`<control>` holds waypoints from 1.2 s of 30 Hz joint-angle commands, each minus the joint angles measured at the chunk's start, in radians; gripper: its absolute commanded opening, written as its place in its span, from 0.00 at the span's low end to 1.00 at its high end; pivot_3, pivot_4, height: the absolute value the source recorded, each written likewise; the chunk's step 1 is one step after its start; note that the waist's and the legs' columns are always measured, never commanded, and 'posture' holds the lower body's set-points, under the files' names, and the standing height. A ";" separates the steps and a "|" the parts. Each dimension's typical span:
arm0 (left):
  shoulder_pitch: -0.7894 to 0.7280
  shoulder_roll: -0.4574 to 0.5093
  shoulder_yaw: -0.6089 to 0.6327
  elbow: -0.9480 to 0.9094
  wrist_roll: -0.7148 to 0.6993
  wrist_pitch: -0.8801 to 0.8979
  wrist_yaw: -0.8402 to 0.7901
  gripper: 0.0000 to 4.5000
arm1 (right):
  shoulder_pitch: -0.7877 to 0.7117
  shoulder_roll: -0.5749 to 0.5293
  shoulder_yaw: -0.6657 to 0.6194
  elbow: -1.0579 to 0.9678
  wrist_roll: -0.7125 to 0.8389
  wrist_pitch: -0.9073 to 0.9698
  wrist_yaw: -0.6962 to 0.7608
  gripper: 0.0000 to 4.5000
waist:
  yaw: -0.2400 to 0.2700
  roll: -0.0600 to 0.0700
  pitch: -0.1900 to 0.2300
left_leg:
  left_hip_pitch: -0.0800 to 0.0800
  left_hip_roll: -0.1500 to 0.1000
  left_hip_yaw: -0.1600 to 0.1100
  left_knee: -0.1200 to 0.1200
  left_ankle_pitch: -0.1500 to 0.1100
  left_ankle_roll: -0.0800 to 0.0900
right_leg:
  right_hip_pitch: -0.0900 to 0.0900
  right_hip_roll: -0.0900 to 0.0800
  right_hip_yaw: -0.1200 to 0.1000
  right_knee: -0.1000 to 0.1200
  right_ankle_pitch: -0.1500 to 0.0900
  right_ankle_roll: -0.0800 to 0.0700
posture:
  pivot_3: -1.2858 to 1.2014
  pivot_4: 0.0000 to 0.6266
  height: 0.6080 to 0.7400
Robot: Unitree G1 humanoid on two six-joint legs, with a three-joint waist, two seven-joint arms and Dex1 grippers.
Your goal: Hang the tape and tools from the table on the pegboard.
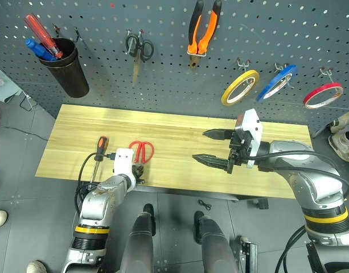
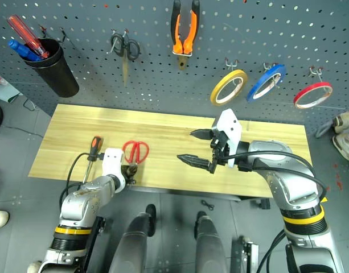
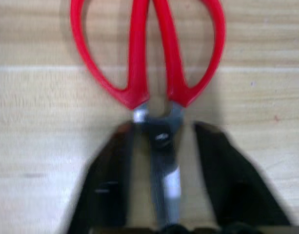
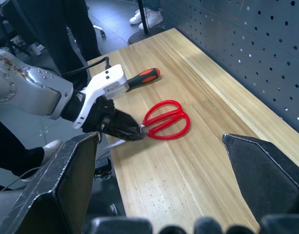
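Light yellow plank tabletop (image 1: 180, 136) on grey tiled floor (image 1: 20, 159), backed by dark grey-blue pegboard (image 1: 163, 74) with rows of holes and small metal hooks.

On pegboard, left to right: black cup (image 1: 66, 67) holding red and blue screwdrivers (image 1: 40, 37); small black-handled scissors (image 1: 138, 52) hanging blades down; orange-and-black pliers (image 1: 201, 31) hung on a hook, handles up; yellow tape roll (image 1: 240, 87); blue tape (image 1: 276, 82) on its own hook just beside it; red tape roll (image 1: 323, 95) furthest right.

On tabletop, left part: screwdriver (image 1: 98, 154) with orange-and-black handle, handle toward the pegboard, shaft pointing at the near edge. Just right of it, red-handled scissors (image 1: 141, 151), loops toward the pegboard, blades toward the near edge.

Left tool (image 1: 138, 172) at the near edge of the tabletop, directly at the blade end of the scissors. Fingers (image 3: 110, 185) closing in on both sides of the blades just below the pivot, not yet pinching the scissors; loops stick out past the fingertips. Scissors flat on the wood. Screwdriver just beside the left tool, apart from it.

Right tool (image 1: 216, 147) raised above the middle-right of the tabletop, pointing left toward the scissors, fingers spread wide, nothing between them. Well apart from scissors and screwdriver.

Shoes (image 1: 345, 136) of a person at far right edge; dark trouser legs (image 4: 56, 29) beyond the left end of the tabletop in the right wrist view.
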 commanded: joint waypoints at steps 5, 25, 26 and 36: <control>0.044 -0.010 -0.020 -0.024 0.035 0.039 -0.002 0.03 | 0.009 0.002 0.004 -0.019 -0.032 -0.048 -0.015 1.00 | 0.001 0.000 0.000 | 0.000 0.000 0.000 0.000 0.000 0.000 | 0.000 0.000 0.000 0.000 0.000 0.000 | 0.52 0.74 1.00; 0.068 0.107 0.011 -0.610 0.195 -0.443 -0.071 0.03 | -0.298 0.155 -0.202 -0.129 0.218 -0.023 -0.245 1.00 | 0.010 -0.001 -0.001 | -0.004 0.000 0.001 -0.003 -0.003 -0.004 | -0.002 0.000 -0.001 -0.005 0.005 0.007 | 0.55 0.54 1.00; 0.036 0.105 0.013 -0.603 0.204 -0.440 -0.063 0.03 | -0.317 0.158 -0.201 -0.123 0.221 -0.027 -0.251 1.00 | 0.013 -0.001 -0.001 | -0.004 -0.001 0.001 -0.003 -0.002 -0.004 | -0.002 0.000 -0.001 -0.005 0.006 0.008 | 0.55 0.54 1.00; -0.152 0.042 -0.005 -0.425 0.241 -0.491 -0.038 0.03 | -0.382 0.179 -0.156 -0.060 0.159 -0.091 -0.268 1.00 | 0.017 -0.006 -0.012 | -0.006 -0.001 0.000 -0.002 0.001 0.001 | -0.001 0.000 -0.002 -0.005 0.010 0.003 | 0.55 0.48 1.00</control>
